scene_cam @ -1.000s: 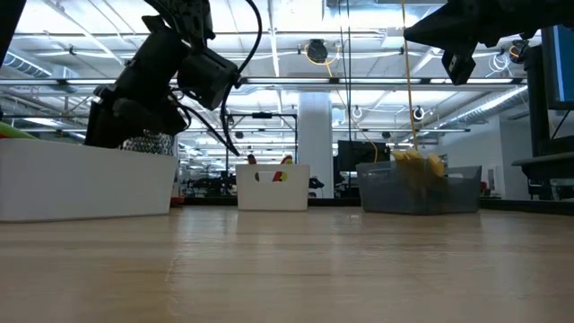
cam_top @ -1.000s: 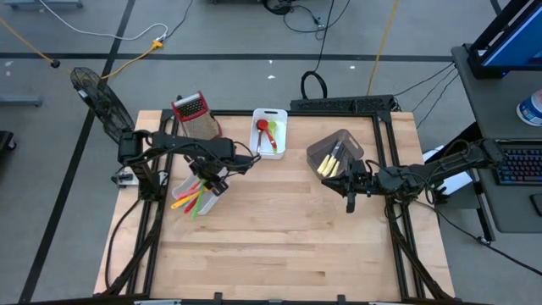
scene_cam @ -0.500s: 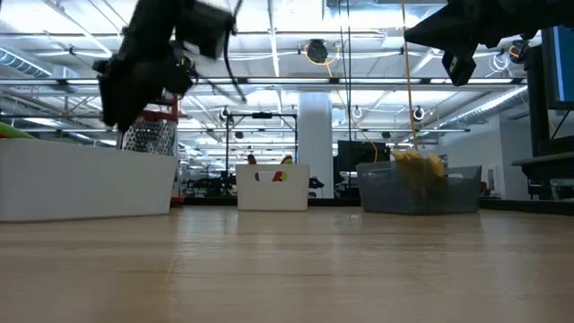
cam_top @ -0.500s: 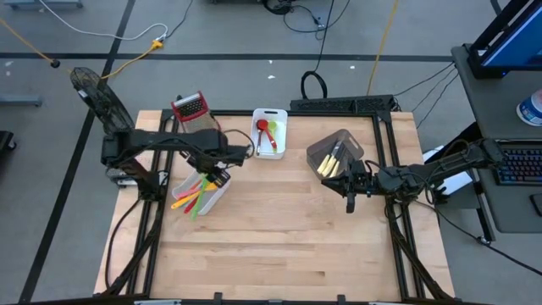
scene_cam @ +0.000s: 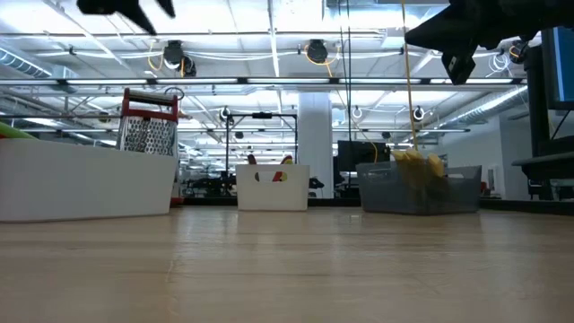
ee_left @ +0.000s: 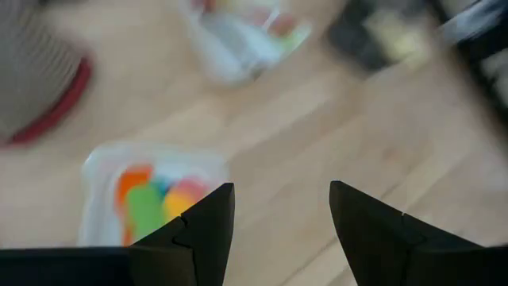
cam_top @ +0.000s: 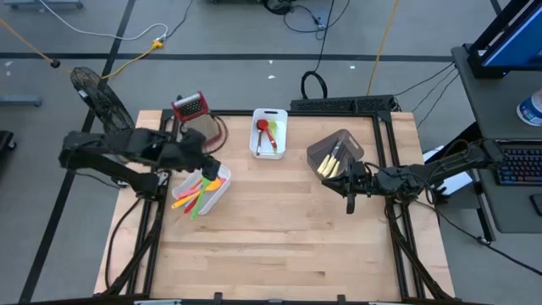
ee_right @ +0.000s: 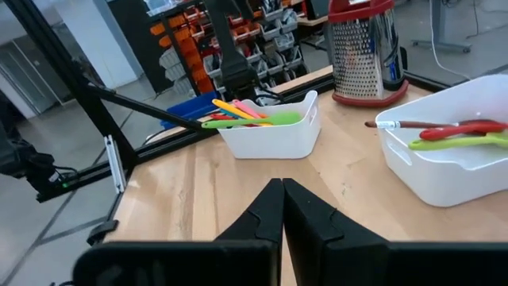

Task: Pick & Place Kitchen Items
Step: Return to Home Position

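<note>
Overhead and wrist views: utensils in three bins, both grippers empty

Left gripper (ee_left: 281, 187) — fingers spread wide, nothing between them — hangs above the table (cam_top: 279, 246), over the end of the left white bin (cam_top: 223, 181) nearest the box grater (cam_top: 190, 108). That bin holds a bundle of coloured utensils (cam_top: 193, 200): yellow, green, orange and pink, several jutting past the rim at its other end. The grater stands upright just beyond the bin, near the table's edge. Middle white bin (cam_top: 280, 119), at the same edge of the table, contains a red spoon (cam_top: 263, 127) with a green piece alongside it. Grey bin (cam_top: 317, 153), to the right of the middle bin, holds yellowish utensils (cam_top: 329, 163). Right gripper (ee_right: 282, 186) — fingers pressed together, holding nothing — hovers just beside the grey bin, above bare wood, well apart from the left arm.
</note>
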